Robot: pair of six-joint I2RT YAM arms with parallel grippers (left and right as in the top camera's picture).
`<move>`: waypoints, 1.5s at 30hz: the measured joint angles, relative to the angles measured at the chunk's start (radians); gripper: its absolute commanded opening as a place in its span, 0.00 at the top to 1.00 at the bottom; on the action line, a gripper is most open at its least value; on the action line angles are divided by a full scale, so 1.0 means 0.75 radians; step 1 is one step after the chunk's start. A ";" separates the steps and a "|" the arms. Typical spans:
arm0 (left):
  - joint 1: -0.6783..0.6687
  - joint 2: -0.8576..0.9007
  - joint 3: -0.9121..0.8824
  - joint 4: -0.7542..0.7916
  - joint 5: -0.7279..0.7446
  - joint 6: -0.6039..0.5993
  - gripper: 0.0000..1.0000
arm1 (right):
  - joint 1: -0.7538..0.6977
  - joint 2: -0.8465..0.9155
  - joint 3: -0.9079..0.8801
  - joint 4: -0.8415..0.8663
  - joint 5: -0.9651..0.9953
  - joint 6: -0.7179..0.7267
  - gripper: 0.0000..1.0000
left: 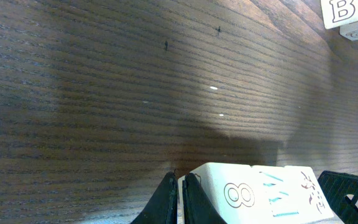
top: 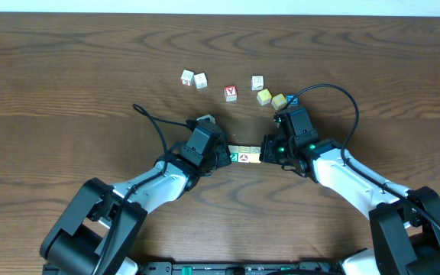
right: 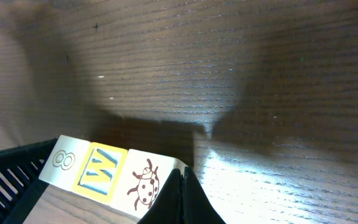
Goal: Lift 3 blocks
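Note:
The 3 blocks [top: 244, 155] form a tight row between my two grippers. The left gripper [top: 224, 156] is shut, and its closed fingers press the row's left end. The right gripper [top: 265, 153] is shut as well and pushes against the right end. In the left wrist view the closed gripper [left: 179, 177] touches the pale block marked "8" [left: 235, 194]. In the right wrist view the closed gripper [right: 183, 171] meets the ladybug block [right: 145, 183], beside the yellow "W" block [right: 104, 169] and the "8" block [right: 63, 160]. A shadow lies on the table under the row.
Farther back on the wooden table lie loose cubes: two white ones [top: 193, 79], a red "V" cube [top: 231, 93], a cream cube [top: 257, 82], two yellowish cubes [top: 271, 98] and a blue cube [top: 291, 99]. A "B" cube [left: 340, 12] shows in the left wrist view.

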State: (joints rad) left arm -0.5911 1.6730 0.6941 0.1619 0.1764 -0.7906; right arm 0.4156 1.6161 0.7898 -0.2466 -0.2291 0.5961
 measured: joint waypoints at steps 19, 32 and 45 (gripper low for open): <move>0.000 0.002 0.000 0.004 0.026 -0.003 0.93 | 0.000 0.000 0.000 0.014 0.015 -0.046 0.99; 0.000 0.009 0.000 -0.001 0.066 -0.003 0.93 | 0.000 0.000 0.000 -0.008 0.031 -0.057 0.99; 0.000 0.012 0.000 -0.002 0.071 -0.003 0.91 | 0.000 0.000 0.000 -0.025 0.027 -0.060 0.99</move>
State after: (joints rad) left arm -0.5911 1.6817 0.6941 0.1608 0.2298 -0.7929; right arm 0.4156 1.6161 0.7898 -0.2653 -0.2089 0.5514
